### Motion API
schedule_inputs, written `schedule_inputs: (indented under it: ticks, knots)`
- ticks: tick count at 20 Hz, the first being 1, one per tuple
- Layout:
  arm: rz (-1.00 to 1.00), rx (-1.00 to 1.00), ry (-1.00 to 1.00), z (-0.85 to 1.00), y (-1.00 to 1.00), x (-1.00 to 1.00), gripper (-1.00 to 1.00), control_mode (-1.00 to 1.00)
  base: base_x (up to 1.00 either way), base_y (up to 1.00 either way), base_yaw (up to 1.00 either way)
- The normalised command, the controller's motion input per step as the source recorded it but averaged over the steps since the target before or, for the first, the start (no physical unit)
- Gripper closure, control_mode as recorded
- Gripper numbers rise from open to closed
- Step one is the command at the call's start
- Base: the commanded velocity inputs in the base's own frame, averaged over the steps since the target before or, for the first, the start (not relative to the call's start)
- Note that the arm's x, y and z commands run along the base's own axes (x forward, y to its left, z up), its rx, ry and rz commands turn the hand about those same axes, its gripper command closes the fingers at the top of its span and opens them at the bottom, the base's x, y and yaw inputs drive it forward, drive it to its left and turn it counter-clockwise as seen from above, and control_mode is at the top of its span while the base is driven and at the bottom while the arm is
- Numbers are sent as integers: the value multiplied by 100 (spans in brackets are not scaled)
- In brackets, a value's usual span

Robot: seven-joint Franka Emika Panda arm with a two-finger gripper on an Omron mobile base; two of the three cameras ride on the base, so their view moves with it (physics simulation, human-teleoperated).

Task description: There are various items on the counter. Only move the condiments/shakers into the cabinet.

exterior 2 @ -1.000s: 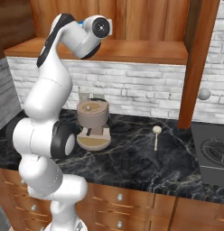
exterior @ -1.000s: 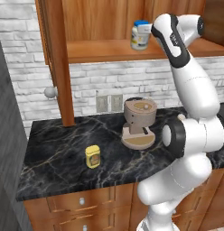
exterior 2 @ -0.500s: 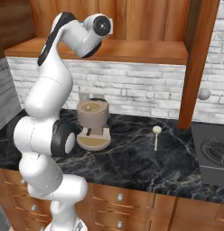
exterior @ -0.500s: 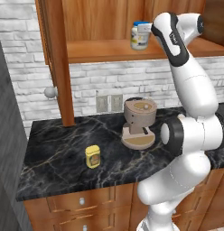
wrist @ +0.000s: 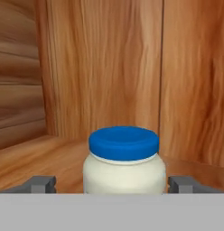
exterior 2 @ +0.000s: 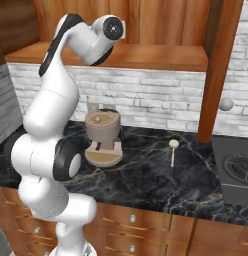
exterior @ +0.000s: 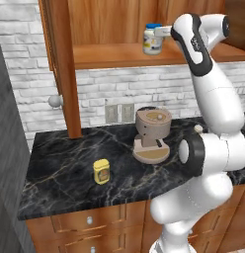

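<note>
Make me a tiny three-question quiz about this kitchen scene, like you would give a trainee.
1. True or false: the white jar stands on the cabinet shelf.
2. Which condiment sits on the counter? A) yellow squeeze bottle B) red ketchup C) green jar
3. Fill in: in the hand view, the hand's fingers stand on either side of the jar, ____ it.

Key: 1 true; 2 A, the yellow squeeze bottle; 3 apart from.

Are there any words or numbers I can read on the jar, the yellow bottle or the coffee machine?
No readable text in these pictures.
white jar: its yellow label is too blurred to read.
yellow squeeze bottle: there is a darker patch on the front, but no letters can be made out.
coffee machine: no words or numbers show.
</note>
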Motion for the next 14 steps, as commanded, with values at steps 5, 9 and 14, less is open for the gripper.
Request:
schedule_inputs:
  ticks: [5,9,14]
  knots:
    - [-5,0,0,-41,-30,-100,-100,-100,0,0,0]
    - [0,-3,0,-98,-21,-100,-100,-100,0,0,0]
    - [8,-13,2,-100,5,-100,-100,-100,0,0,0]
